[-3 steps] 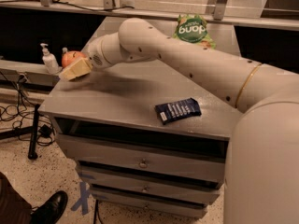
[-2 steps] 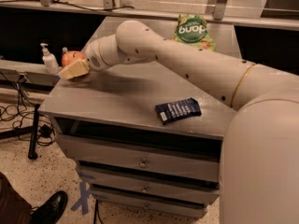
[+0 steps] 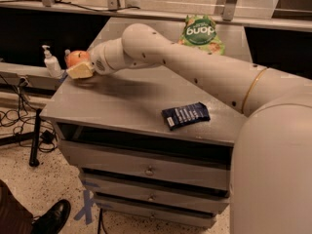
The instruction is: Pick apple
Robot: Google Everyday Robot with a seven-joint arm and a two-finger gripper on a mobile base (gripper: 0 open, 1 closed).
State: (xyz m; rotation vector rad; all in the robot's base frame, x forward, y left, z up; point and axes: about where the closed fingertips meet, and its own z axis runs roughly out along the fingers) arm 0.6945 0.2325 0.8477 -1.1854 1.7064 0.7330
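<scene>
Grey metal drawer cabinet [image 3: 122, 101] fills the camera view, with the red-orange apple [image 3: 78, 58] at the middle of its left edge. The gripper [image 3: 81, 68] sits against the apple's near side; whether it is clamping cannot be told.

The pale arm [image 3: 204, 72] reaches out from the bulky shoulder [image 3: 273, 160] at 4 o'clock, wrist level, carrying the gripper [image 3: 80, 70] out toward 9 o'clock.

Looks like a lab or office test area: grey drawer table [image 3: 122, 101], loose floor cables [image 3: 13, 117], sanitizer bottle [image 3: 51, 65]. Tool [image 3: 80, 71] at the middle of the table's left edge.
</scene>
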